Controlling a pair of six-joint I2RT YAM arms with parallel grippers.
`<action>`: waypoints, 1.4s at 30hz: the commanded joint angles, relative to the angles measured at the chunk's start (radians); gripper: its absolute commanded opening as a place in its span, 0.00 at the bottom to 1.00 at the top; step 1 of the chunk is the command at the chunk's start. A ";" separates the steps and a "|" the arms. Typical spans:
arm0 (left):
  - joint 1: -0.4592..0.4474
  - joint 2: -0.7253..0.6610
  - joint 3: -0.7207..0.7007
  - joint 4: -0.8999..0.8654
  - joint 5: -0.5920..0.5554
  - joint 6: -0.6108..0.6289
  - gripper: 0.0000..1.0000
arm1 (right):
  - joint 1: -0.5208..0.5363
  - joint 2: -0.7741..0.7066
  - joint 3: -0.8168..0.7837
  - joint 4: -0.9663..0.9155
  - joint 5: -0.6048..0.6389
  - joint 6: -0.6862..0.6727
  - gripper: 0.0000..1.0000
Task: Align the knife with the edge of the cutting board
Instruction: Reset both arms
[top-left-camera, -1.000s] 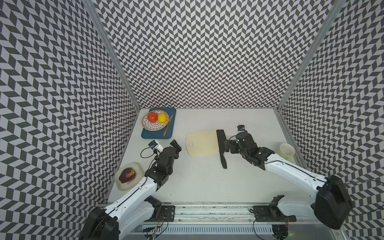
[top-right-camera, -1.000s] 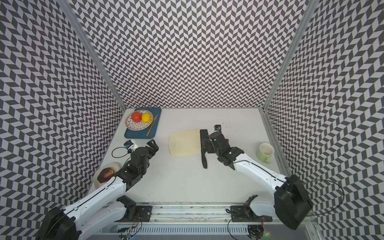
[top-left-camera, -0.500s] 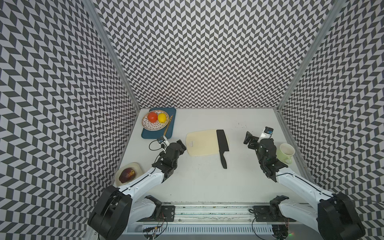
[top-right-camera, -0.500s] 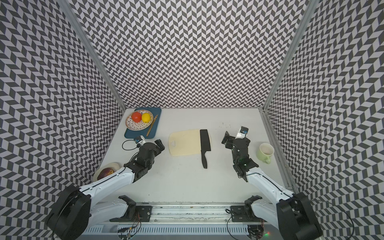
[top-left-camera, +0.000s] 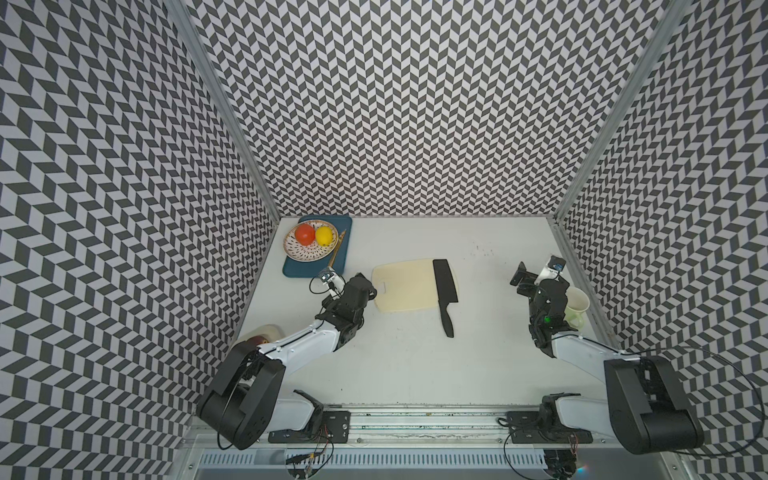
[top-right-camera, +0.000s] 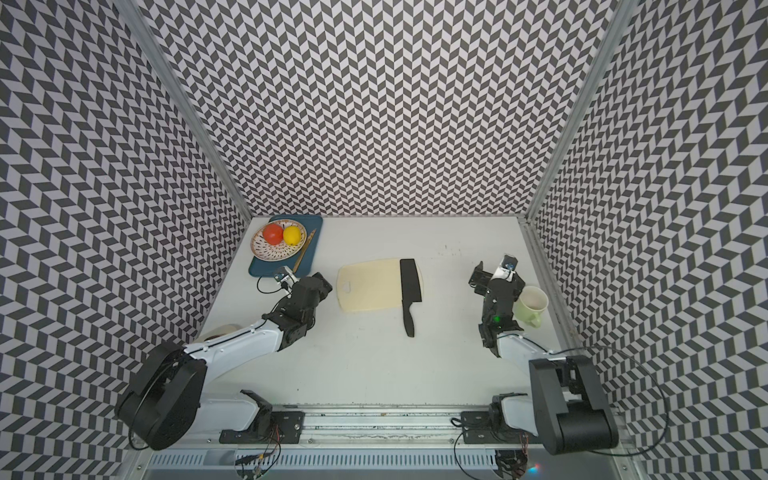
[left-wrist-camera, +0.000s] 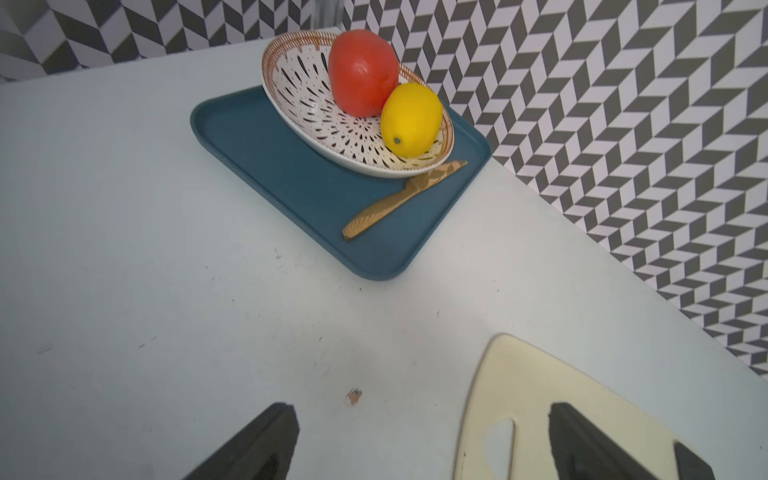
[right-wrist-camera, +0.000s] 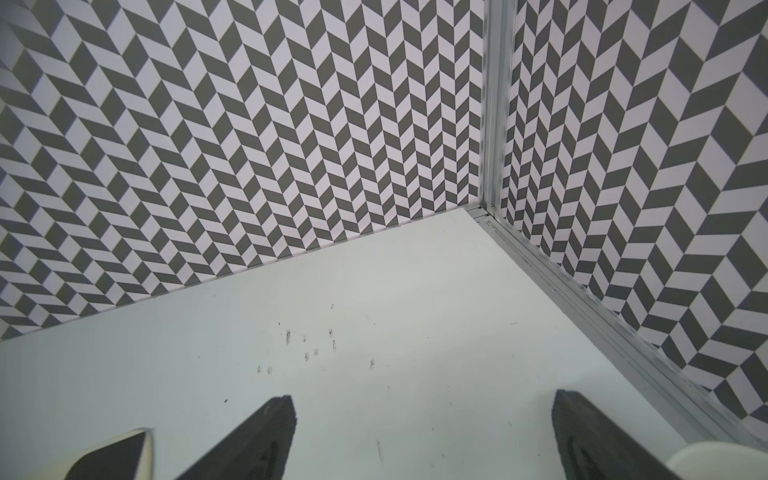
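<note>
Both released, left tool (top-left-camera: 370, 291) beside cutting board (top-left-camera: 403, 286), knife (top-left-camera: 445, 280) well apart from right tool (top-left-camera: 522, 280)

A flat, cream, rounded-corner plastic cutting board (top-left-camera: 405, 286) (top-right-camera: 370, 289) lies on the white worktop (top-left-camera: 415, 365) just below centre in both top views, with 1 small triangular hole at its left end. A large all-black cleaver knife (top-left-camera: 445, 286) (top-right-camera: 410, 291) lies flat with its blade over the board's right short end, nearly parallel to it. The handle points toward the frame's bottom, onto the worktop.
</note>
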 joint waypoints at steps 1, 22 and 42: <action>-0.004 0.038 0.078 -0.052 -0.105 -0.021 1.00 | -0.010 0.061 -0.027 0.209 -0.089 -0.086 1.00; 0.188 0.139 0.089 0.354 -0.004 0.827 1.00 | -0.024 0.206 -0.089 0.440 -0.262 -0.147 1.00; 0.438 0.188 -0.392 1.185 0.464 0.896 1.00 | -0.023 0.207 -0.090 0.443 -0.262 -0.147 1.00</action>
